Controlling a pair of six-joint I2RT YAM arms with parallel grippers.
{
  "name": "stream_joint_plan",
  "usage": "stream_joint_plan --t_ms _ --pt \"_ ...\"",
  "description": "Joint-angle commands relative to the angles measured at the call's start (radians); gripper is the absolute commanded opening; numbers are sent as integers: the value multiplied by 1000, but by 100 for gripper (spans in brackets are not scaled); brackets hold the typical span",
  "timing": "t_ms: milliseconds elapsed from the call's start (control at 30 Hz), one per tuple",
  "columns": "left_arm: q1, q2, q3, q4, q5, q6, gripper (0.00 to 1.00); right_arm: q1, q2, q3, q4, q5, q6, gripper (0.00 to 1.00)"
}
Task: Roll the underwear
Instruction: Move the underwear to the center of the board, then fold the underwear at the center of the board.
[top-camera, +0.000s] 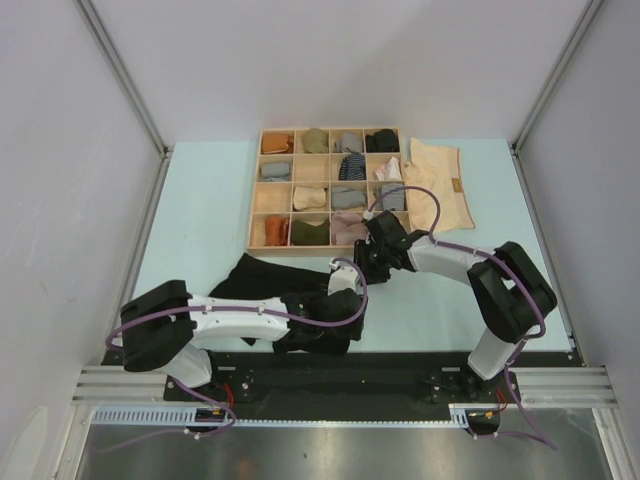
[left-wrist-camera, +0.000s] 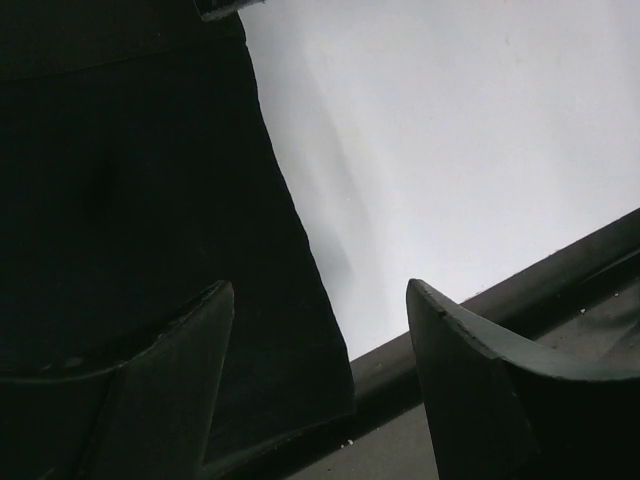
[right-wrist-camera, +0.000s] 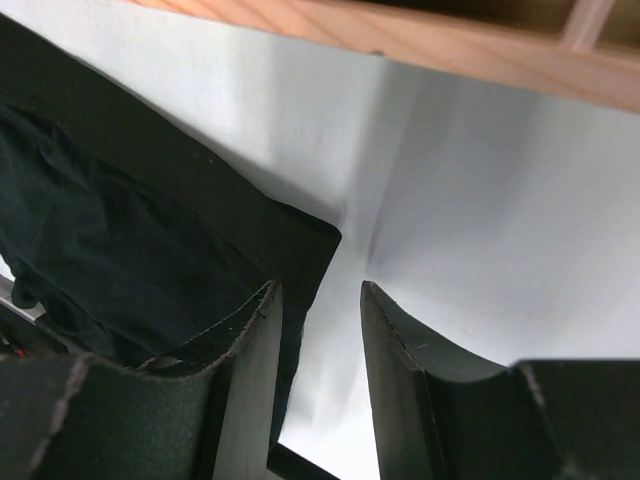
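Left hand (left-wrist-camera: 318, 290): fingers wide apart, empty, over near right edge of black underwear (top-camera: 262, 280), which lies flat and creased, near left on desk (top-camera: 200, 220). Right hand (right-wrist-camera: 318, 290): narrowly parted, empty, at its right corner. Cream underwear (top-camera: 440, 185): flat, far right, beside wooden tray (top-camera: 300, 248)

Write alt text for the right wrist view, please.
The right gripper, open, hangs at a corner of the black underwear, which lies on the pale table. A wooden tray runs along the top edge.
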Motion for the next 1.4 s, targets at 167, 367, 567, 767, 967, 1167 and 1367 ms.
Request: stream_joint_plan --t_ms 167,367,567,767,967,1167,1367 --pt "-8 -16 26 32 -6 16 73 26 44 2 43 39 9 38" --pt "-12 51 32 39 48 24 67 25 64 2 27 71 4 9" --pt "-38 107 84 -20 28 30 59 12 37 2 14 91 4 3" --pt "-83 151 150 -113 -38 17 50 2 31 2 9 90 0 2" --pt "-138 183 198 -230 -96 -32 49 -14 25 2 14 82 0 2" --pt "-161 202 210 -293 -136 -63 46 -23 20 2 17 78 0 2" --pt "-163 213 207 -258 -130 -39 37 -21 18 2 20 78 1 1"
